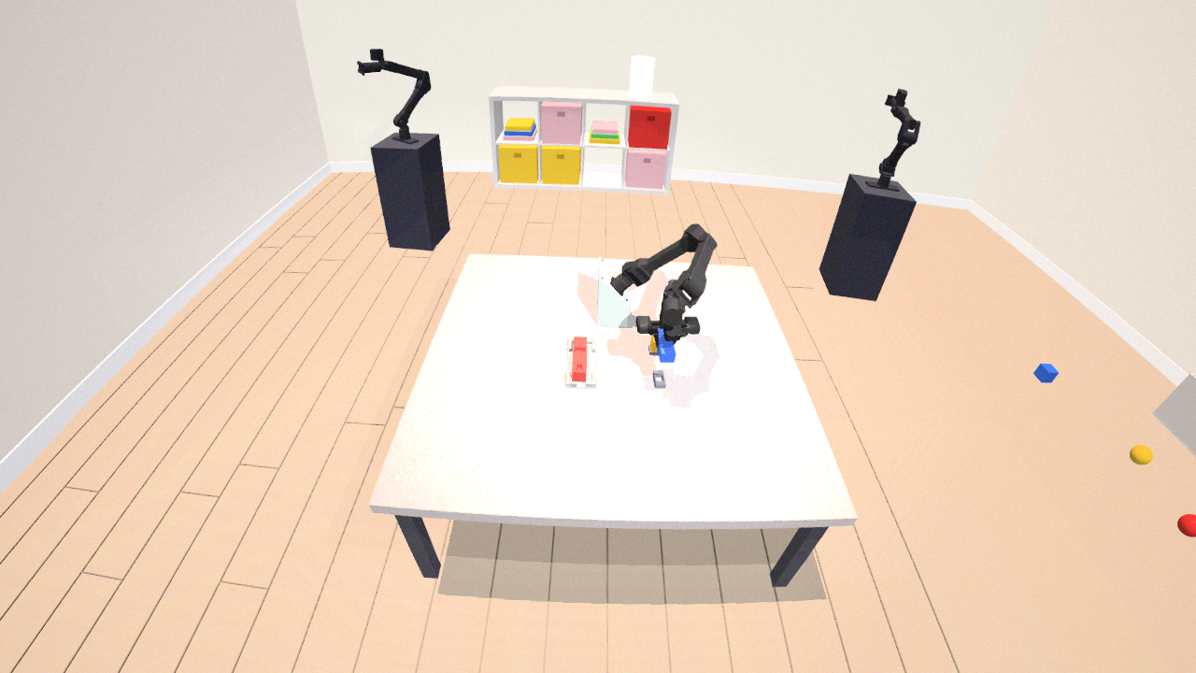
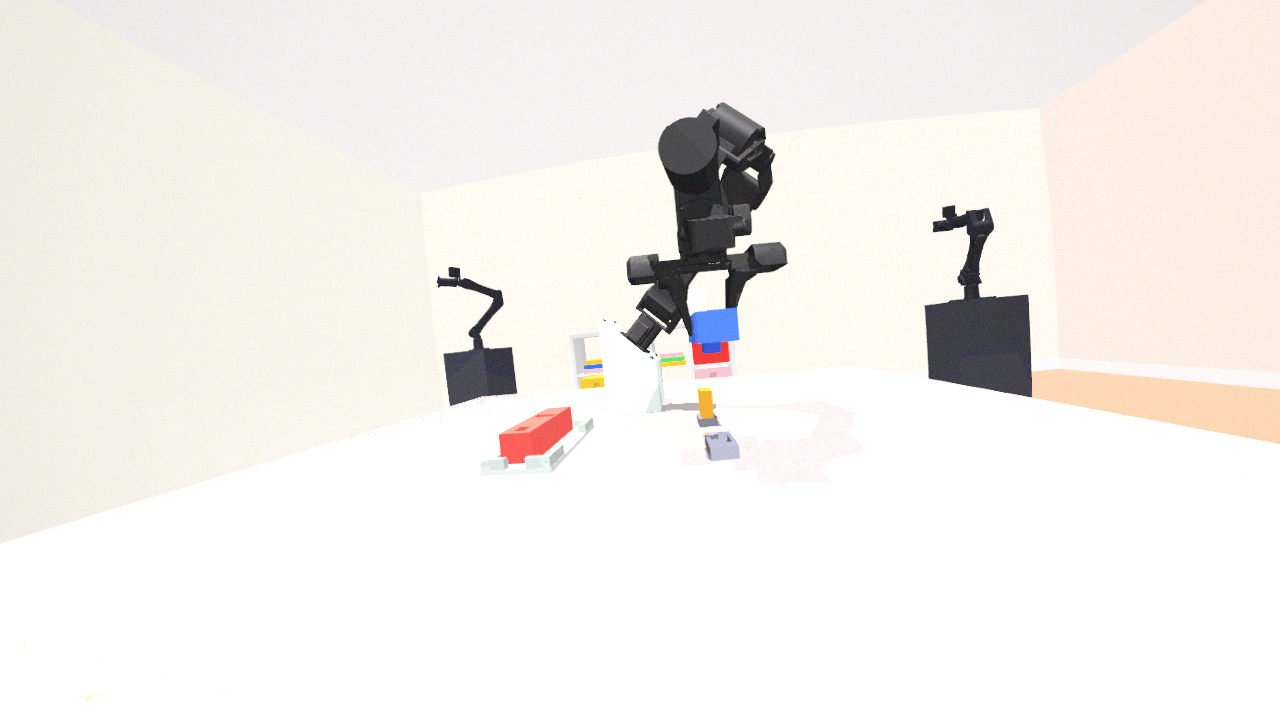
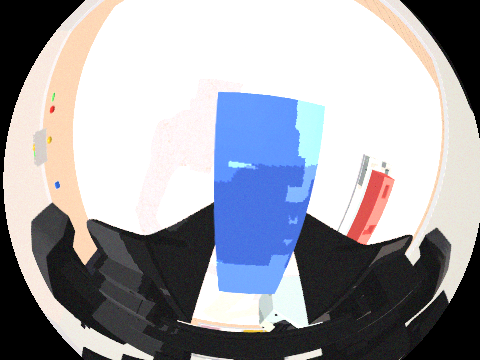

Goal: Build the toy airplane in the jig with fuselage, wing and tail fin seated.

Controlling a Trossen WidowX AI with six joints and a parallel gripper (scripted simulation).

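From where I stand, the gripper [image 1: 665, 336] [image 2: 712, 320] [image 3: 260, 212] has its jaws pinching the blue wing [image 1: 666, 352] [image 2: 715, 325] [image 3: 262, 190], one finger on each side, and holds it up off the table [image 1: 610, 451] [image 2: 626, 555] [image 3: 150, 65]. The wing runs lengthwise between the fingers, and in the wrist view much of it juts out beyond them. Below it on the tabletop is a small grey holder [image 1: 659, 379] [image 2: 721, 450], and near that the yellow fin [image 1: 653, 344] [image 2: 705, 402] stands upright on a dark foot. Off to one side, apart from the wing, the red fuselage [image 1: 579, 360] [image 2: 535, 436] [image 3: 367, 210] lies lengthwise in the pale cradle [image 1: 581, 384] [image 2: 494, 464] [image 3: 363, 172], the openings in its top showing. The black arm [image 1: 696, 238] [image 2: 698, 197] reaches out from a pale stand [image 1: 613, 309] [image 2: 632, 376] [image 3: 290, 295] on the same table. Around the room, two more black arms perch on dark pedestals, and against the far wall a white shelf [image 1: 585, 96] holds yellow, pink and red bins, with a white cylinder [image 1: 641, 77] on top. A blue block [image 1: 1045, 373] [image 3: 57, 185], a yellow ball [image 1: 1140, 454] [image 3: 49, 140] and a red ball [image 1: 1188, 525] [image 3: 52, 109] lie on the wooden floor.
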